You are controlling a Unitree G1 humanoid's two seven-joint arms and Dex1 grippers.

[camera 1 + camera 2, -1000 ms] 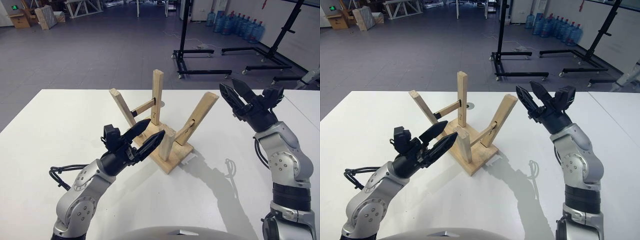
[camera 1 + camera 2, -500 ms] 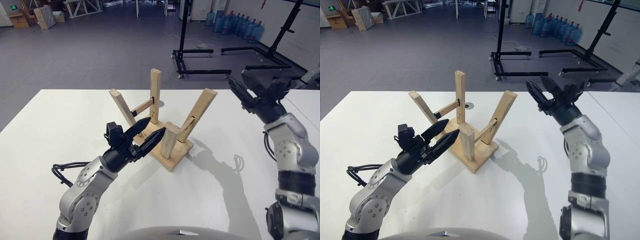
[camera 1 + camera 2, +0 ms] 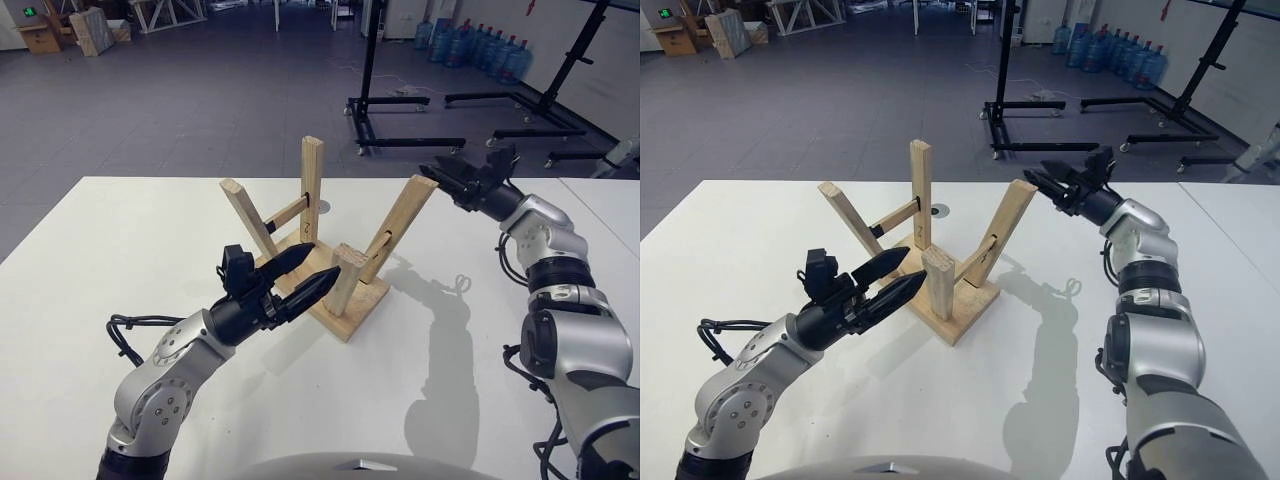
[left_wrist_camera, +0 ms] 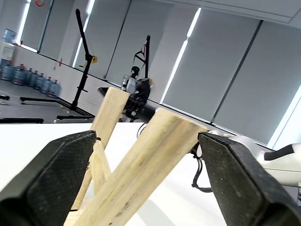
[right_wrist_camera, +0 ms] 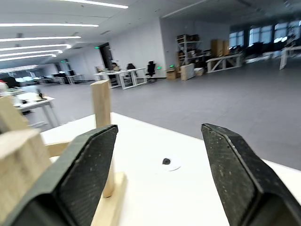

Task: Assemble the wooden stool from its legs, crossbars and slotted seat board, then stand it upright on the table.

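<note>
The white table (image 3: 120, 250) stands in a big hall with a grey floor (image 3: 200, 90). Black wheeled stands (image 3: 400, 105) are parked behind it, and blue water bottles (image 3: 480, 50) are lined up along the far wall.

The stool (image 3: 330, 250) sits near the middle of the table, upside down. Its seat board (image 3: 345, 318) lies flat on the surface with 1 corner toward the robot. The 4 legs point up and splay outward, the tallest-looking one (image 3: 312, 190) close to vertical. A crossbar (image 3: 288, 213) joins the 2 rear legs.

The left gripper (image 3: 318, 262) hovers high over the table at the near leg (image 3: 346, 280). Its 2 fingers are spread wide, and from its wrist the leg shows between them, not clamped.

The right gripper (image 3: 1043, 184) is held high just beside the top of the right-hand leg (image 3: 1002, 228). Its claw is also wide and holds nothing.
</note>
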